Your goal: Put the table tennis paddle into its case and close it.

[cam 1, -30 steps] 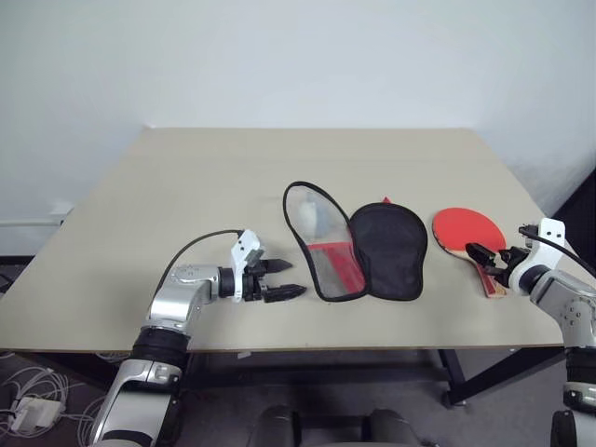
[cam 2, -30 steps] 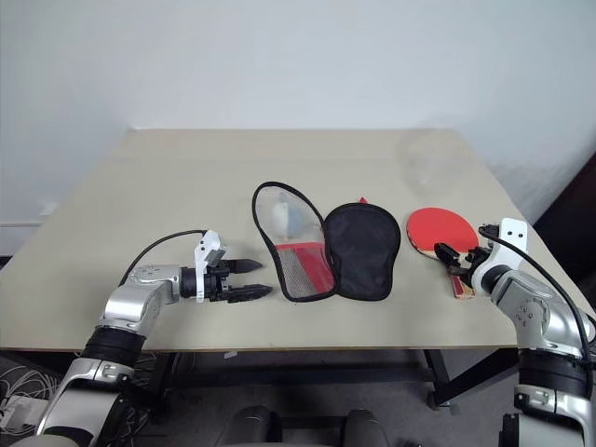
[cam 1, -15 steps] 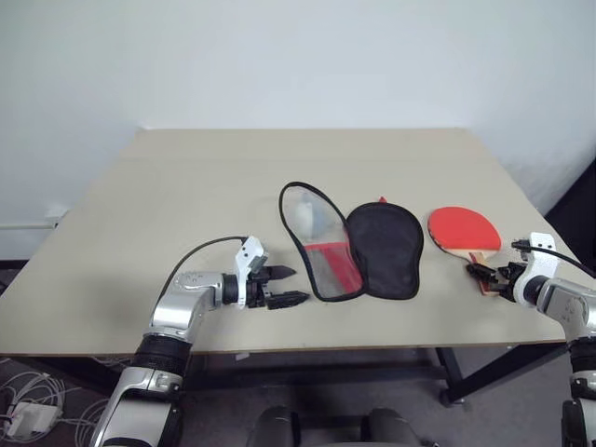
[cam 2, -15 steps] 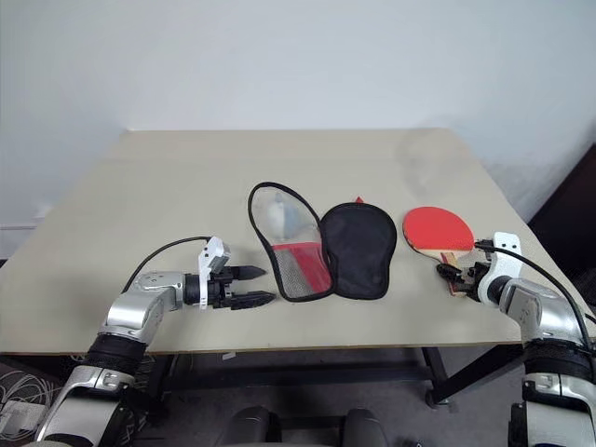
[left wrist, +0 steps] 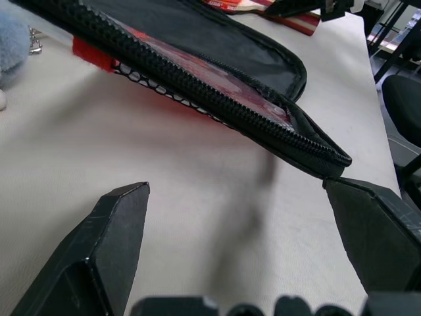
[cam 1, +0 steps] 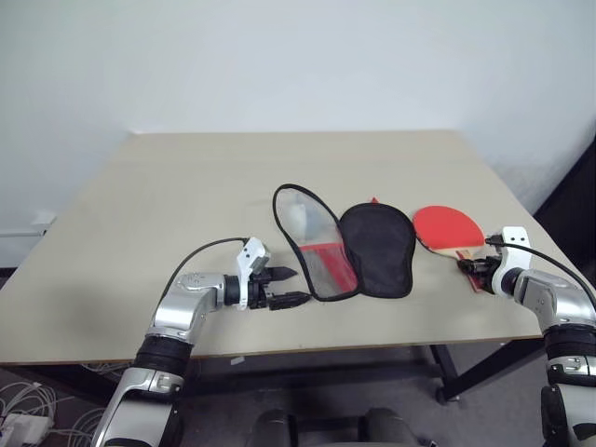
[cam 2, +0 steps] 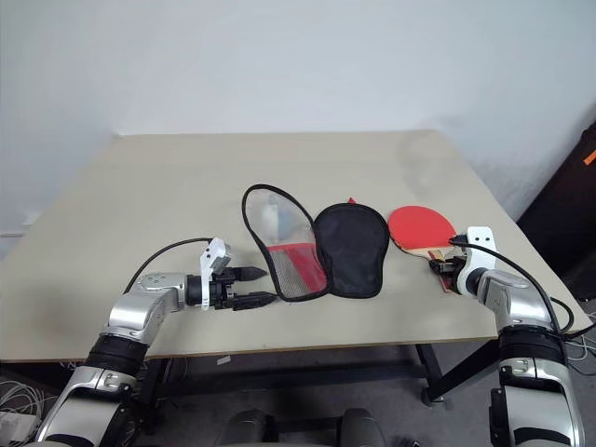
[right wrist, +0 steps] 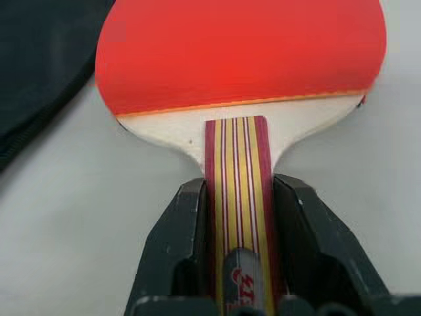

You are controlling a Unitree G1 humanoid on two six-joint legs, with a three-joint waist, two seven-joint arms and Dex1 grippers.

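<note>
Right gripper (right wrist: 238, 263): clamped on the table tennis paddle (right wrist: 240, 72) handle, red blade lying flat just ahead of its fingers.
Left gripper (cam 1: 284, 287): spread wide, empty.
Case (cam 1: 345, 251): unzipped, flat, just beyond left fingertips.

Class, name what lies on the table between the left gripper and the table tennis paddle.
The open case lies between the left gripper and the table tennis paddle, seen in the left eye view.

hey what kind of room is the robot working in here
Probably a lab or test room: a plain beige table against a bare white wall, with loose cables and a power adapter on the floor.
</note>
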